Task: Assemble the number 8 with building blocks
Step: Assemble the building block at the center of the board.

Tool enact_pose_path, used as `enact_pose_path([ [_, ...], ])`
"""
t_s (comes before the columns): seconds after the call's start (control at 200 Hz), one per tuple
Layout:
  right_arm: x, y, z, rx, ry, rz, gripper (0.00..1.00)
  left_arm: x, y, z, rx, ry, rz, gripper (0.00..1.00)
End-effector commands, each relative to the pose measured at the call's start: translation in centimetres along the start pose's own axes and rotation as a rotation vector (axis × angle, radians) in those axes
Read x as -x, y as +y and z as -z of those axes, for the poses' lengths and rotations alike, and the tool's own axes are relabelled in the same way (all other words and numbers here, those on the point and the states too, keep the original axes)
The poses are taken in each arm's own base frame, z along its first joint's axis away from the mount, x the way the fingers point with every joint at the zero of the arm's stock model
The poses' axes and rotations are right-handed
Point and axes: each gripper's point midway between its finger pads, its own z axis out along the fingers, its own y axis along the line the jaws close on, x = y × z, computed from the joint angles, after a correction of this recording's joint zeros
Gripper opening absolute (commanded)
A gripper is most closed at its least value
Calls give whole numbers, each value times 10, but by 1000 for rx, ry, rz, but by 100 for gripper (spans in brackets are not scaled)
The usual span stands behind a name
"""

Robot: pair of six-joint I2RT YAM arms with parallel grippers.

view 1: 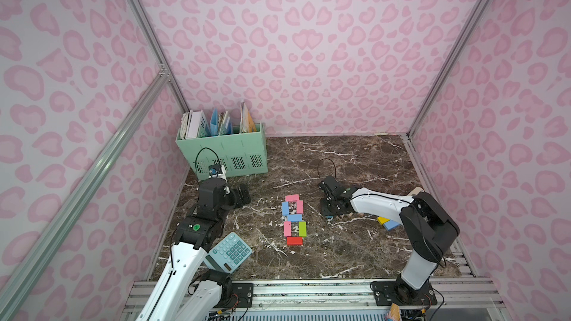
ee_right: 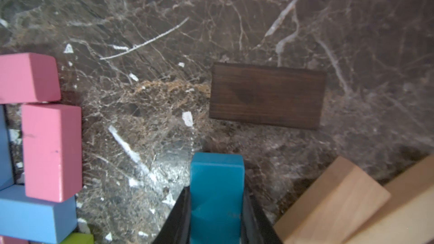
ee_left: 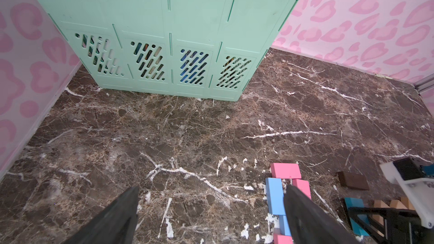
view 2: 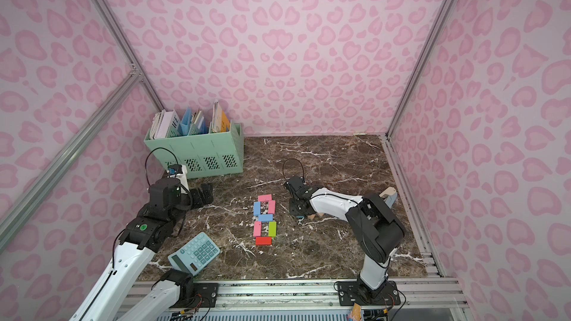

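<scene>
Seven building blocks lie flat as a figure eight mid-table: pink top point(view 1: 292, 197), light blue point(view 1: 285, 208) and pink point(view 1: 299, 206) sides, light blue middle point(view 1: 294, 218), pink point(view 1: 287, 228) and green point(view 1: 302, 229) lower sides, red base point(view 1: 294, 240). My right gripper point(ee_right: 216, 191) is down at the table right of the figure, shut on a teal block point(ee_right: 216, 174). A dark brown block point(ee_right: 266, 96) lies just beyond it, with bare wood blocks point(ee_right: 333, 203) beside. My left gripper point(ee_left: 211, 190) hangs open over bare table left of the figure.
A mint-green file box point(view 1: 228, 152) with papers stands at the back left. A light-blue calculator point(view 1: 230, 251) lies near the left arm's base. A yellow block point(view 1: 383, 220) and a light blue block point(view 1: 391, 225) lie under the right arm. Pink walls close three sides.
</scene>
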Motion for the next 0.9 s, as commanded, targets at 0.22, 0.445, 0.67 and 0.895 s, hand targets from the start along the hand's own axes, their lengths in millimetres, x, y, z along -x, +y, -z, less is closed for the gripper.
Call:
enact_pose_path([
  [0.22, -2, -6, -7, -59, 20, -26, 17, 5, -5, 2, -26, -18, -3, 99],
  [0.445, 2, -4, -13, -74, 20, -23, 16, 5, -6, 2, -32, -16, -4, 98],
  [0.67, 6, -2, -14, -79, 19, -22, 16, 5, -6, 2, -35, -15, -5, 98],
  [0.895, 6, -3, -14, -85, 22, -27, 22, 4, -7, 2, -37, -13, -7, 98],
])
